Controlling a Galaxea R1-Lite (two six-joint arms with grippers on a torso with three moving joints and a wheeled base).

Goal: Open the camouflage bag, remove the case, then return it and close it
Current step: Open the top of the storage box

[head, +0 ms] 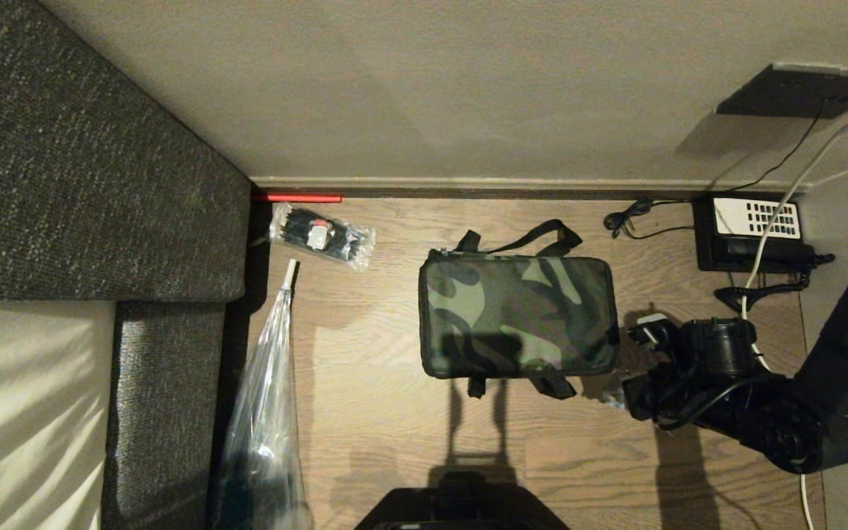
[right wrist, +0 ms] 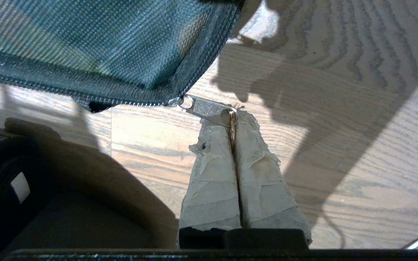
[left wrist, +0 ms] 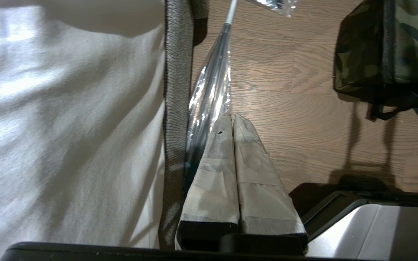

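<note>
The camouflage bag [head: 518, 316] lies zipped on the wooden floor [head: 365, 412], the telephone [head: 751, 230] off to its right by the wall. At the bag's right near corner the right gripper [right wrist: 233, 121] has its jaws pressed together on the ring of the metal zipper pull [right wrist: 206, 107]. That hold is thin: a pull off the zipper's line could slip the ring free, or drag the light bag along. The left gripper [left wrist: 233, 119], jaws pressed together and empty, hangs left of the bag by the bed [left wrist: 67, 119].
</note>
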